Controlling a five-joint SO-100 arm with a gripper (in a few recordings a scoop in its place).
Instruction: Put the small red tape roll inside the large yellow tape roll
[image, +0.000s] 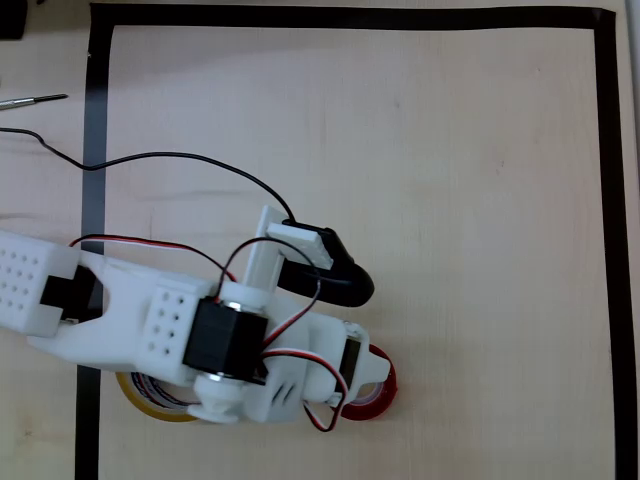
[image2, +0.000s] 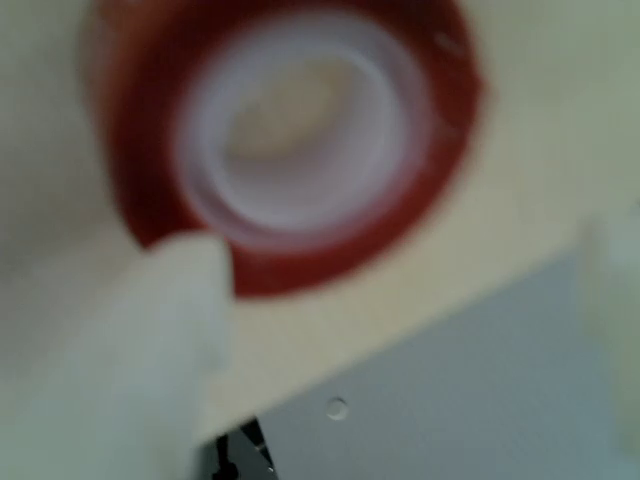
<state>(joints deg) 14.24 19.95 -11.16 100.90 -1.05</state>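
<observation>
1. Overhead view: the small red tape roll (image: 378, 398) lies flat on the table (image: 450, 200) just right of the large yellow tape roll (image: 150, 400); the arm covers most of both; the gripper (image: 352, 375) hangs over the red roll; whether its claw is parted, I cannot tell.
2. Wrist view: blurred, the red roll's white core faces up; one finger (image2: 185, 290) overlaps its rim; it looks light and stiff, best pinched across the wall.

Wide open bare table (image: 450, 180) across the top and right inside the black tape border (image: 605, 200), while down at the bottom edge the white arm (image: 200, 330) crowds over the large yellow tape roll (image: 150, 405) and the small red tape roll (image: 378, 395), with a black cable (image: 180, 158) trailing in from the left.
</observation>
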